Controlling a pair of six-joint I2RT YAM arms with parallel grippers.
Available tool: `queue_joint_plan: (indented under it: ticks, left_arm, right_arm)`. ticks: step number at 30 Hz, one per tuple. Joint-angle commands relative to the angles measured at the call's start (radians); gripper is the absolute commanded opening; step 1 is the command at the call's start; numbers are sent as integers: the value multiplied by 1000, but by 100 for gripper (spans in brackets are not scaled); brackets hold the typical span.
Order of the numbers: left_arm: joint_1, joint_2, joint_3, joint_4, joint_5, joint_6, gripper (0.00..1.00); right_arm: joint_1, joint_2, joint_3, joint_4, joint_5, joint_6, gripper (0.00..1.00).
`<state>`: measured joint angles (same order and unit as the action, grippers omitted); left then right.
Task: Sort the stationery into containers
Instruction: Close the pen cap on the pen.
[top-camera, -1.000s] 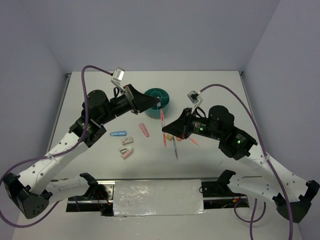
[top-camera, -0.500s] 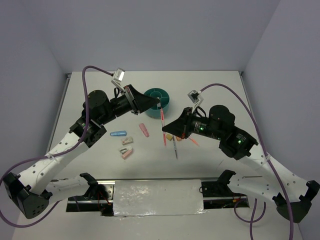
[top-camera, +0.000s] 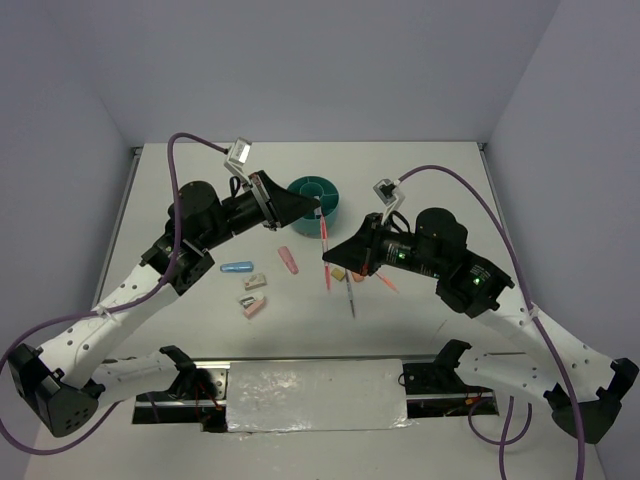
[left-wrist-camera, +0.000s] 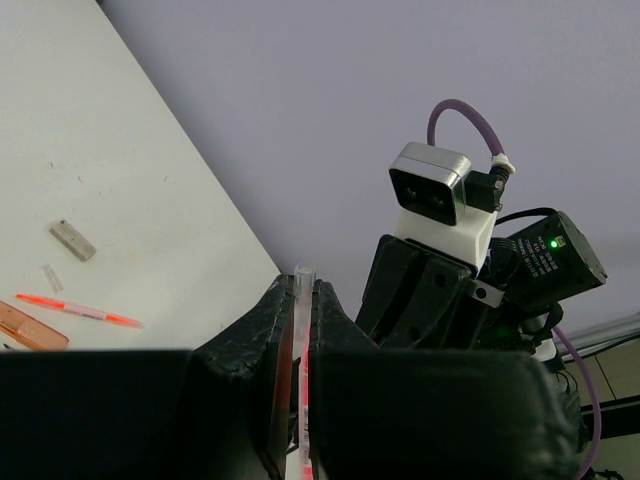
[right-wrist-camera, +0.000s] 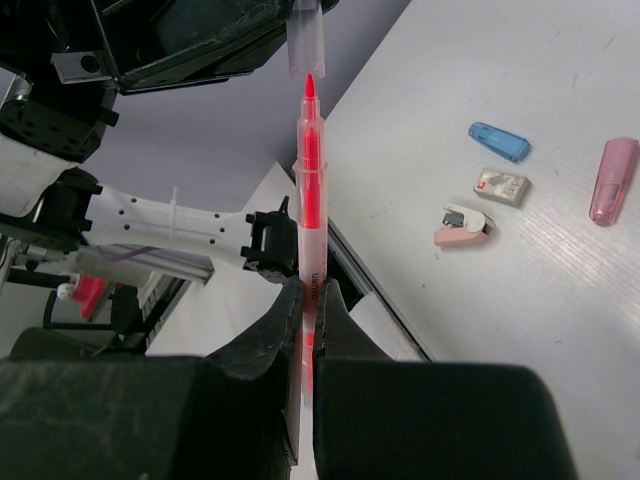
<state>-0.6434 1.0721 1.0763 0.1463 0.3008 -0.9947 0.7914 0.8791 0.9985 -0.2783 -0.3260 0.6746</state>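
Early stage, by my read: nearly all the stationery lies loose on the table (top-camera: 300, 330), and nothing shows inside the teal tub (top-camera: 312, 181), though its near side is hidden behind the L gripper (top-camera: 316, 212), so can't be sure

Both arms are busy w/ one item, held in the air between the tub and the loose pieces. R gripper (right-wrist-camera: 310, 290) is clamped tight on the barrel of a red pen (right-wrist-camera: 311, 190), tip up. L gripper's fingers are closed on a clear cap (right-wrist-camera: 305, 40) right above it. Pen tip sits at the cap's mouth, not seated inside. L wrist view confirms both pads pinched flat on the cap, no gap

Left on the table in the top view:
- blue capsule (top-camera: 236, 267) and pink capsule (top-camera: 288, 260), near each other
- grey block (top-camera: 254, 282) and pink-white block (top-camera: 252, 306), just beside each other
- thin pen (top-camera: 350, 296) and orange pen (top-camera: 385, 282), in front of the R arm
- tan block (top-camera: 338, 272), partly under the R gripper

So approx. eight pieces, counting the held pen, haven't reached a compartment yet. Cap and pen need joining, then the drop into the tub, then the rest one by one
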Motion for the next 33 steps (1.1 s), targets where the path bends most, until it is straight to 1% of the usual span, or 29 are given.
queue_joint_plan:
  ticks: [1,33]
  left_arm:
    - [4,-3,19,47,9,18,0]
    - [5,5,50,-2,-54,28,0]
  right_arm:
    - [2,3,45,10,-4,-15,0]
    - [2,23,26,22,-15,-9,0]
